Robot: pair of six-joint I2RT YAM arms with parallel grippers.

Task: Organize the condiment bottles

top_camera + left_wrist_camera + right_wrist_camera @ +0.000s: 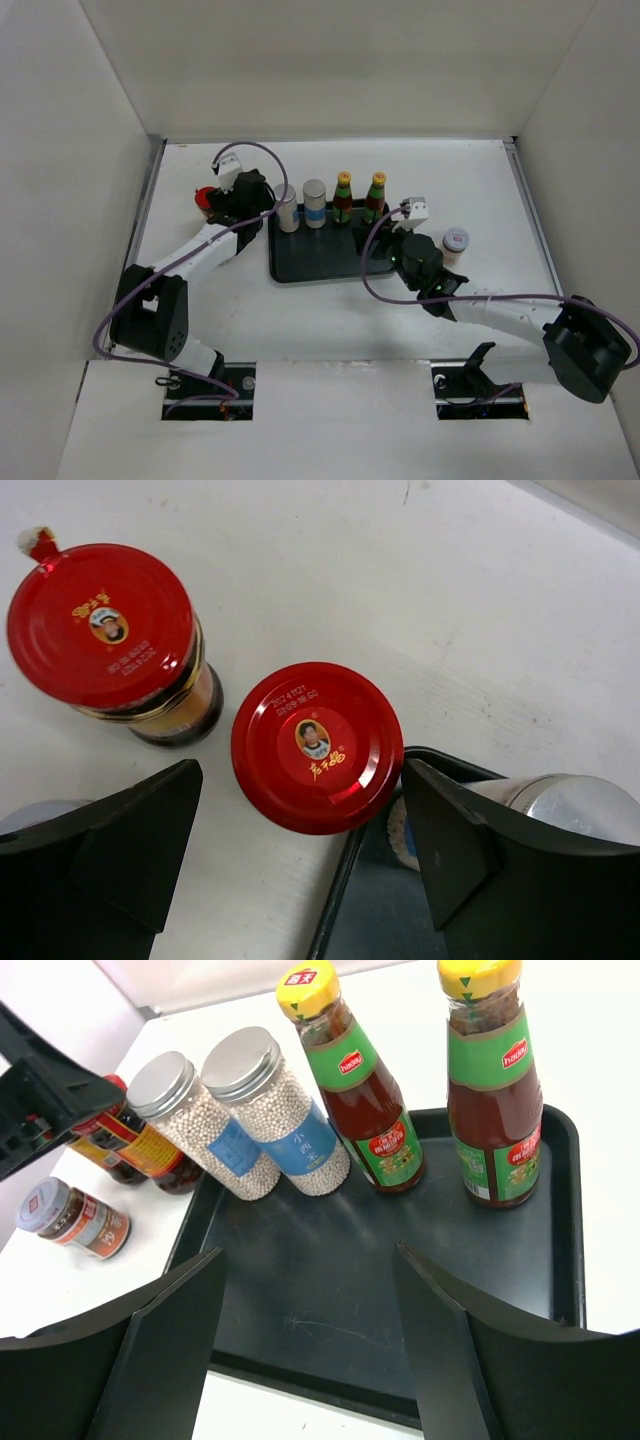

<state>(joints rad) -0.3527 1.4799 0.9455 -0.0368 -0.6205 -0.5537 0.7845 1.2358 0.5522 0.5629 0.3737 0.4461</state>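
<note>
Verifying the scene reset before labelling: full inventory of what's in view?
Rectangular tray: 1, black, table centre.
Grey-topped jars: 2, white pellets, blue labels, tray rear left.
Yellow-capped sauce bottles: 2, dark sauce, green labels, tray rear right.
Red-lidded jars: 2, amber, left of tray.
White-lidded jars: 2, labelled, on table, one right of tray, one left.
Table: 1, white.
Left end effector: 1, black, open, straddling one red-lidded jar.
Right end effector: 1, black, open, empty, over tray.

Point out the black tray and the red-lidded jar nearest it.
black tray [320,1280], right wrist view, bare floor of the tray.
red-lidded jar [317,747], left wrist view, centre of its lid.
</note>
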